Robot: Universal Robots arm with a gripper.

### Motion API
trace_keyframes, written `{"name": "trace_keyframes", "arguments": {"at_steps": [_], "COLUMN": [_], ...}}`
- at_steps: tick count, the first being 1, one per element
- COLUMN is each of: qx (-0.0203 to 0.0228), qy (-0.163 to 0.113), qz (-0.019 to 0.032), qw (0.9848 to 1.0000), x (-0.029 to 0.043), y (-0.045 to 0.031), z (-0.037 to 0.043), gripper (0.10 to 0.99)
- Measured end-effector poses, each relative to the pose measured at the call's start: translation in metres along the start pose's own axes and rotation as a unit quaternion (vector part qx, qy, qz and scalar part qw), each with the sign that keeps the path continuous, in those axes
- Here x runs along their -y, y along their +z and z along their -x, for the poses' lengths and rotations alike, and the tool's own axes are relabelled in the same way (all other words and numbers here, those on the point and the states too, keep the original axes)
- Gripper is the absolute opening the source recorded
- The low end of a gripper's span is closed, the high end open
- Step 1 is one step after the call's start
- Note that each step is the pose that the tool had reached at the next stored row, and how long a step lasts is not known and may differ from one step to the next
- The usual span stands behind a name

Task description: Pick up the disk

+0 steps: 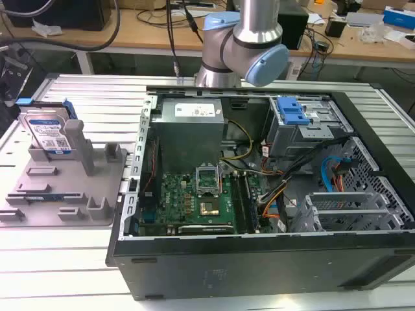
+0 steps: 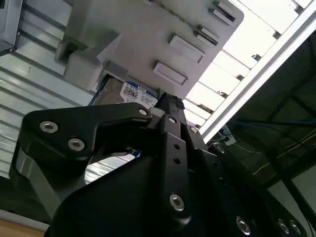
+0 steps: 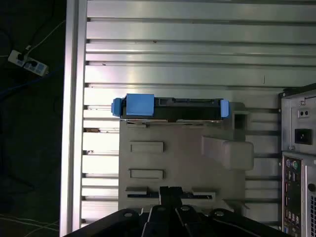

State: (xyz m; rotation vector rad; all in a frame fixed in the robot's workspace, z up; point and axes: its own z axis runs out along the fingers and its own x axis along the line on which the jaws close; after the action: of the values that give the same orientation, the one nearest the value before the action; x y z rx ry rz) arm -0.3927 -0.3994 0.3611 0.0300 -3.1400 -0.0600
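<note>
One disk [image 1: 48, 133] to fetch, and there it stands: upright on its short edge in a slot at the far end of the grey fixture tray [image 1: 65, 194], at the exterior view's left, label facing us. A grey post [image 1: 76, 142] of the tray is just beside it. The tray lies on the slatted aluminium desk [image 1: 58, 265], right next to the open computer case [image 1: 259, 259]. The end effector [image 3: 170, 191] hangs above the tray, pinched narrow with nothing in it and pointing straight down. In the first wrist view it sits over the tray's edge opposite the disk, well apart from it and not lined up. From up there the disk shows edge-on, a thin bar with blue rail ends [image 3: 224, 107]. To do this well, I'd say, the jaws need to spread wider than that thin edge. They should centre over its middle, between the blue ends, and close on the two flat faces. A straight drop looks wise, so nothing clips the post or tips the disk in its slot. The arm [image 1: 249, 39] rears up behind the case in the exterior view, blue-capped joints held high.
</note>
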Motion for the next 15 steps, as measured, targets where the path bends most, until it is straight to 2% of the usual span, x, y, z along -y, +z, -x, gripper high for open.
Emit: {"name": "trace_keyframes", "arguments": {"at_steps": [10,11,12,14,15], "qx": [-0.0001,-0.0003,-0.0015,-0.0028,-0.0035], "qy": [-0.004,-0.011,-0.04,-0.074,-0.092], "qz": [0.0001,0.0001,0.0,0.0,0.0], "qw": [1.0,0.9999,0.9992,0.9973,0.9958], "x": [-0.0001,-0.0001,-0.0002,-0.0002,-0.0002], "y": [0.0001,0.0001,0.0,0.0,0.0], "z": [0.0,0.0,0.0,0.0,0.0], "gripper": [0.106,0.106,0.106,0.106,0.106]}}
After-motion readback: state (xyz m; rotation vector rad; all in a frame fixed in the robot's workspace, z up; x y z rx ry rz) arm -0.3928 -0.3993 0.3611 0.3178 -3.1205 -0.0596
